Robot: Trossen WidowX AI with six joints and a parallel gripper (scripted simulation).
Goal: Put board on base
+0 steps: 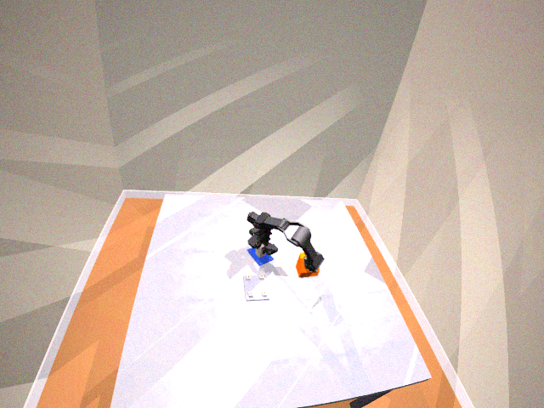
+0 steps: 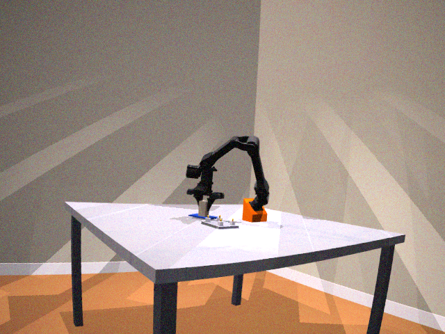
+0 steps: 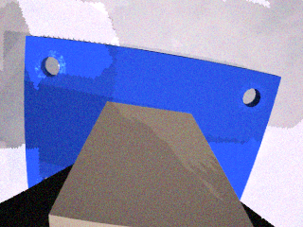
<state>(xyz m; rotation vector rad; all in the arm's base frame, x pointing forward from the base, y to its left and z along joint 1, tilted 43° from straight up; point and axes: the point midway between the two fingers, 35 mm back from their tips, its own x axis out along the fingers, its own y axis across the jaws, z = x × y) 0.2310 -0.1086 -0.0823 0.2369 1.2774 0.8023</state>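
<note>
While my pincer grips the tan handle, the blue board beneath lies on the tabletop, left of centre in the exterior view, just beside the grey base

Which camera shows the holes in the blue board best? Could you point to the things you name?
The wrist view: it looks closely down at the blue board [image 1: 265, 261] [image 2: 194, 216] [image 3: 156, 71], showing two corner holes clearly. The top view shows the board tiny; the exterior view shows only a thin blue strip.

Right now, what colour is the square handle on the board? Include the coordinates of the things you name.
The square handle [image 1: 260, 251] [image 2: 203, 208] [image 3: 151, 165] is greyish tan, clearest in the wrist view.
</note>
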